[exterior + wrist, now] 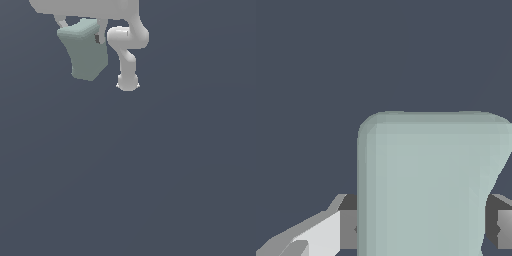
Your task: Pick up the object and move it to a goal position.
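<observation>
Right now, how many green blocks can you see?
1. The green block hangs high in the exterior view's upper left, between the fingers of the hand. No others show.

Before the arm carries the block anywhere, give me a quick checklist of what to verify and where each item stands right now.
1. Block sits between the gripper fingers: ok, a finger shows on each side in the wrist view.
2. Fingers pressing the block's sides: ok, no gap visible.
3. Block lifted off the floor: cannot tell; the exterior view shows the block but no shadow or contact.
4. Goal position marked: cannot tell, no marker in either view.
5. Path free of other things: ok, only the plain floor shows.
</observation>
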Motion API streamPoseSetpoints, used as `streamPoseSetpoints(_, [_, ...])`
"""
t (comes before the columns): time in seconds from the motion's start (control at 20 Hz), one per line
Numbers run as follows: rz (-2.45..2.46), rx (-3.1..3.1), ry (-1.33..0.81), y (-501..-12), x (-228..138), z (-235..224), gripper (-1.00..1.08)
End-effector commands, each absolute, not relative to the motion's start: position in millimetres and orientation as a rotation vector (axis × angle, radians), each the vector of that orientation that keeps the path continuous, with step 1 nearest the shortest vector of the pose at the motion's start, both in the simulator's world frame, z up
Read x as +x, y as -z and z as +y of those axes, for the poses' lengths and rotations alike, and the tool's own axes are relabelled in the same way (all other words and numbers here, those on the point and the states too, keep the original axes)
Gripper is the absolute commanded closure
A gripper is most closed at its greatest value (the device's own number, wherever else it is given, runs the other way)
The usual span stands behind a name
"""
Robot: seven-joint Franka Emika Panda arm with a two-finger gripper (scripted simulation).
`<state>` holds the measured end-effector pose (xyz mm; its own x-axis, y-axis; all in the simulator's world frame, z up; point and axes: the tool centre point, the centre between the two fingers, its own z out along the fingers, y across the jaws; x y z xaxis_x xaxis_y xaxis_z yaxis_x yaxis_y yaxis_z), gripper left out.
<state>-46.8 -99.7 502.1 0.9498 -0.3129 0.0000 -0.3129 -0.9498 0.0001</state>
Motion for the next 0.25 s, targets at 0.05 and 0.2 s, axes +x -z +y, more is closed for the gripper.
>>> streamPoseSetpoints(0.05, [-0.497, 3.102, 0.000, -507.6, -45.4, -100.7, 1.08])
streamPoseSetpoints(0.2, [-0.497, 3.102, 0.000, -508.8, -45.1, -100.9, 1.08])
